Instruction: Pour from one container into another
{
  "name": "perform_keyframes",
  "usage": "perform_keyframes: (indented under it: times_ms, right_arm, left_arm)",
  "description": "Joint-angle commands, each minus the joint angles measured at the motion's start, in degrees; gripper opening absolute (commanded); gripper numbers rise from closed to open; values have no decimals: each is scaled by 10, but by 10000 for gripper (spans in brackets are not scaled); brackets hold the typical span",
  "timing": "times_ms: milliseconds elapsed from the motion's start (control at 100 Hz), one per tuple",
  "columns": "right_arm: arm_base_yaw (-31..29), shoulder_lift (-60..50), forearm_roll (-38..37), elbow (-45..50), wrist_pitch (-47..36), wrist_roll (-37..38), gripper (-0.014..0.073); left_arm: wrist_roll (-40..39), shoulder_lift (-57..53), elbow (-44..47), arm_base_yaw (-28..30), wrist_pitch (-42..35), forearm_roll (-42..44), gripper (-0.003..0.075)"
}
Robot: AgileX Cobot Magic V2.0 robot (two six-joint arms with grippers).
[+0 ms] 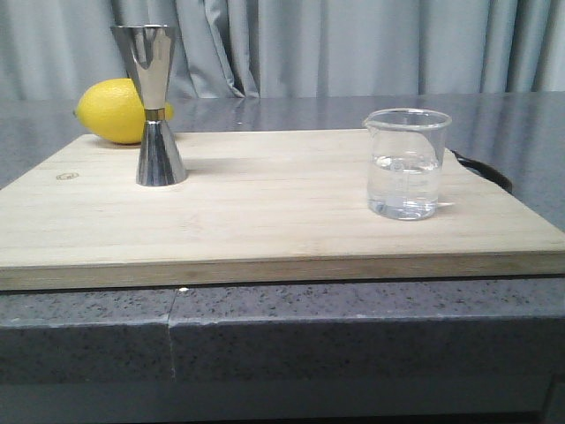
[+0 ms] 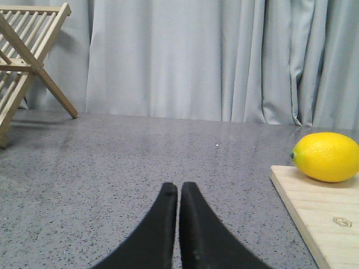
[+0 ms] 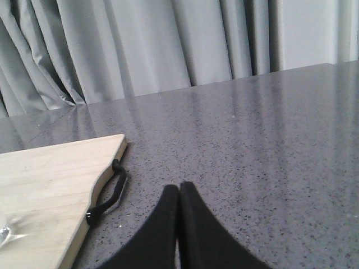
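A clear glass beaker (image 1: 407, 163), partly filled with clear liquid, stands upright on the right side of a wooden cutting board (image 1: 265, 212), while a tall steel jigger (image 1: 156, 104) stands upright at the board's far left, well apart from it, with a lemon (image 1: 110, 111) just behind it. The board lies on a grey speckled counter (image 1: 265, 322). The left hand (image 2: 178, 190) and right hand (image 3: 179, 193) are both pressed closed and empty, low over bare counter off the board's left and right ends.
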Motion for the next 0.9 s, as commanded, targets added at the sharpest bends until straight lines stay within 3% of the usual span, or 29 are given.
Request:
perform_keyframes:
  times_ms: [0, 890]
  right_arm:
    - [-2, -10, 0, 15, -41, -5, -52]
    - [-2, -10, 0, 15, -44, -5, -52]
  left_arm:
    - [-3, -16, 8, 1, -43, -2, -20]
    - [-3, -16, 8, 1, -52, -2, -19]
